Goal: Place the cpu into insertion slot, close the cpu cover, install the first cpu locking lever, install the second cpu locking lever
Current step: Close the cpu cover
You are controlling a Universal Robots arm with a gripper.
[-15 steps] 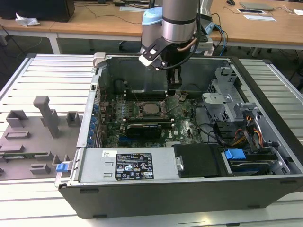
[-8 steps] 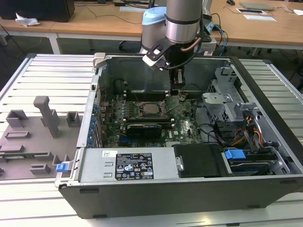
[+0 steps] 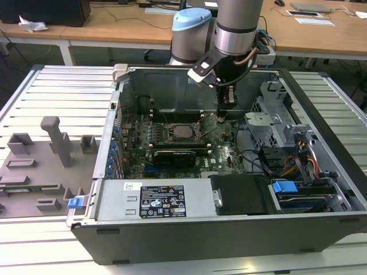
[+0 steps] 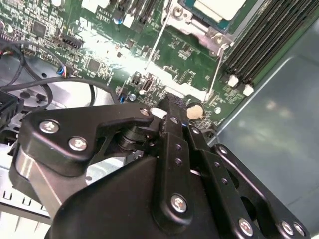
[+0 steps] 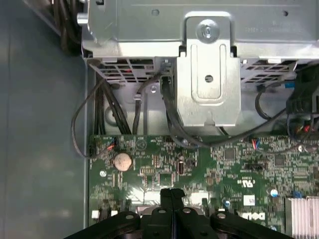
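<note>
Inside the open computer case [image 3: 114, 132], the exterior view shows the gripper [image 3: 220, 116] low over the green board [image 3: 226, 154], near the cpu [image 3: 183, 132] on the exterior view's right and apart from it. The cpu lies flat in the insertion slot [image 3: 170, 133]. In both wrist views the black fingers [image 5: 164, 199] are pressed together, with nothing visible between them.

The second wrist view gives the pale cpu face close, with the cpu cover [image 4: 199, 29] as a silvery frame around it and two thin wire levers [image 4: 155, 42] beside. The first wrist view gives a metal bracket [image 5: 208, 74], black cables [image 5: 107, 107] and a coin battery [image 5: 122, 161].

A black label [image 3: 163, 201] with white print is on the grey box at the front; its words cannot be made out.
</note>
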